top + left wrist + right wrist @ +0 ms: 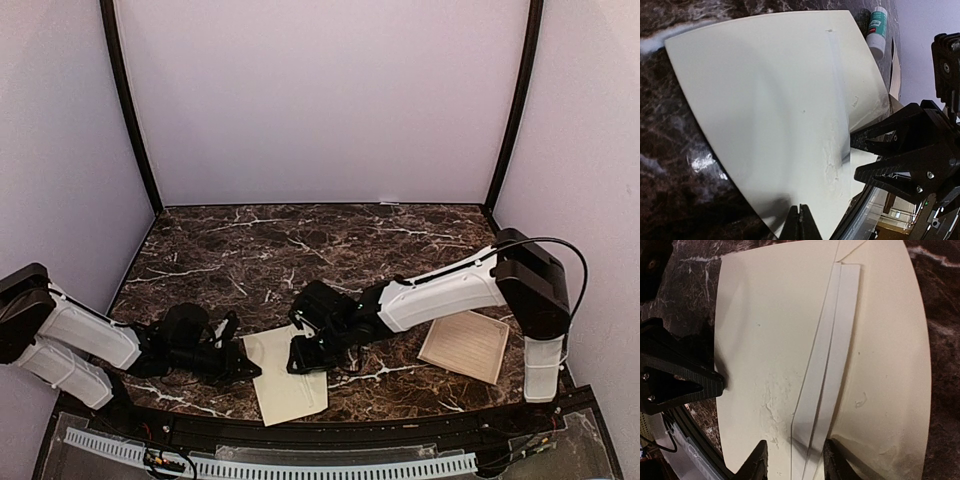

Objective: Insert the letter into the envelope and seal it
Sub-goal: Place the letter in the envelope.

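The closed left gripper (800, 222) pins the envelope (770, 100) flat, seemingly so the narrowly parted right gripper (795, 460) can press its fold (827, 365).

Lighting is soft and even. Wrist views bow the envelope (765, 100) at its edges; a broad soft shadow crosses it, and sheen spots the dark tabletop (702, 162).

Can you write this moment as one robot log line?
left gripper: shut, at envelope edge | right gripper: open, astride fold | bordered sheet: apart, right side
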Motion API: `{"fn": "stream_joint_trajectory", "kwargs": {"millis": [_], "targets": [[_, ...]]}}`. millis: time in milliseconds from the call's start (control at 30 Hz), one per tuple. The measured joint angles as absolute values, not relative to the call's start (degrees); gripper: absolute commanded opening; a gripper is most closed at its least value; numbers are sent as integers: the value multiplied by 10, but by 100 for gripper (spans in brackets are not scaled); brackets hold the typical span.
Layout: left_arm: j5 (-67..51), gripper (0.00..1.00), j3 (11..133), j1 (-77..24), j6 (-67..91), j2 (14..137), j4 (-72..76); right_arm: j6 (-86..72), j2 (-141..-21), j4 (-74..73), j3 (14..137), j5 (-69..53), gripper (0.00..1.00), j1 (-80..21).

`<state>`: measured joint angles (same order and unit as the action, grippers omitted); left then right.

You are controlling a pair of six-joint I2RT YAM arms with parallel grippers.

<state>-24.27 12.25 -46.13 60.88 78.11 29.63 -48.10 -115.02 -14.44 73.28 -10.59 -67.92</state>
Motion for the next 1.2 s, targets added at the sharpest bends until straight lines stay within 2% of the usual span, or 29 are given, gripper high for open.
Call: {"fn": "stream_joint_trajectory", "kwargs": {"millis": [233, 367, 567, 733, 967, 1200], "targets": [[-225, 20, 123, -462, 605, 723, 258, -472, -1117, -202, 732, -65, 41, -679], [-215, 25, 122, -462, 607, 680, 232, -472, -1106, -209, 732, -57, 41, -679], [-216, 32, 104, -462, 615, 667, 223, -469, -1106, -213, 732, -53, 50, -679], [-219, 38, 100, -462, 621, 668, 208, -468, -1107, -213, 732, -53, 50, -679], [-227, 39, 105, -466, 622, 690, 220, -468, -1123, -213, 735, -53, 45, -680], [-236, 32, 114, -469, 621, 722, 244, -468, -1138, -209, 747, -58, 41, -684]]}}
